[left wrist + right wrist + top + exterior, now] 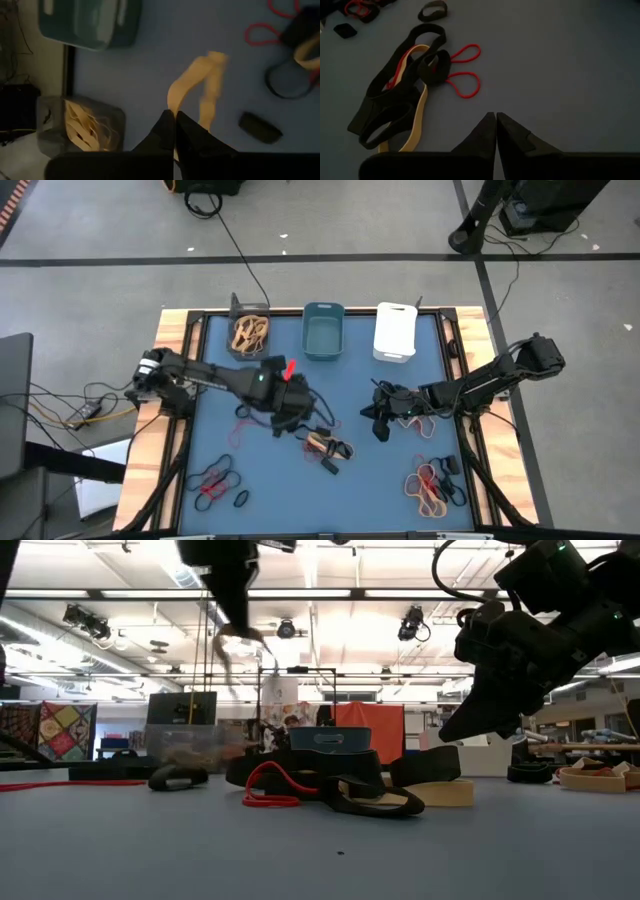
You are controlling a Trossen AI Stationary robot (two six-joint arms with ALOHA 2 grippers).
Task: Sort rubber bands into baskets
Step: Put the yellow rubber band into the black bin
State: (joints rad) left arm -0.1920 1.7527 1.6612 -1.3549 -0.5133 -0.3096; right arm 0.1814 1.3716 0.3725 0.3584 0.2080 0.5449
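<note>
Now carrying: left gripper (175, 117) pinched tight on a tan rubber band (200, 82), lifted clear of the blue mat (350, 490) near table centre, loop dangling below the fingertips. Best done by keeping that pinch firm, travelling high toward the dark grey basket (250, 330) at the far edge, and letting go only once the hanging loop sits wholly inside the rim, since a swinging band could drape over the wall or stray into the teal-blue basket (323, 332) beside it. Looks flat, broad, pale tan, limp and folded, matching the tan heap already in that grey bin. Right gripper (496, 122) poised with fingers pressed together and empty, just above the mat near a tangle of black, red and tan bands (405, 95). White basket (395, 330) alongside the teal-blue one.
</note>
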